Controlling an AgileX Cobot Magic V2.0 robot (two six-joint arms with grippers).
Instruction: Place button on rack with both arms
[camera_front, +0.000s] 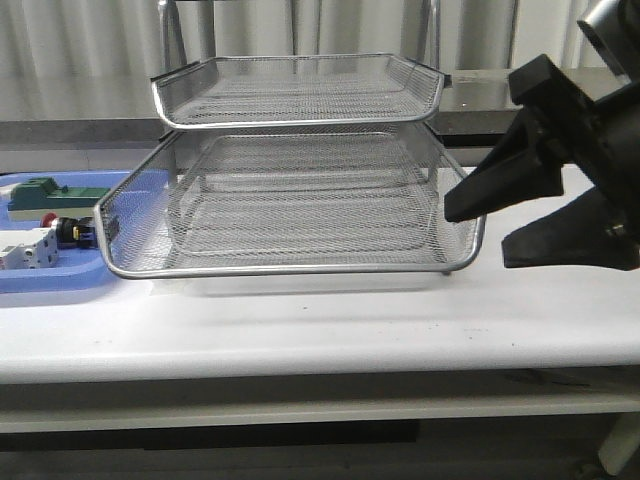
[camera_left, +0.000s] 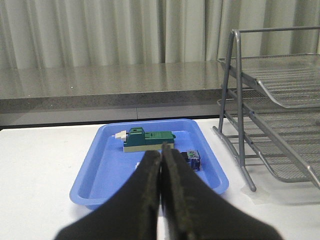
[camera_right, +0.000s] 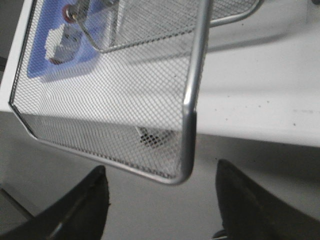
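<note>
The button (camera_front: 70, 231) lay in the blue tray (camera_front: 60, 281) at the far left of the table (camera_front: 330, 320), red cap and black body on their side, just right of the white terminal block (camera_front: 27, 250) and nearer than the green-and-cream block (camera_front: 45, 195). It rested free of either gripper. The rack (camera_front: 300, 200) stood just right of the tray at mid-table, its mesh tiers bare. The left gripper (camera_left: 161, 185) hung above the near end of the tray, fingers pressed together and holding nothing. The right gripper (camera_front: 520, 225) was poised at the rack's near right corner, its fingers spread wide, the lower tier's rim (camera_right: 187, 125) between them but untouched.
</note>
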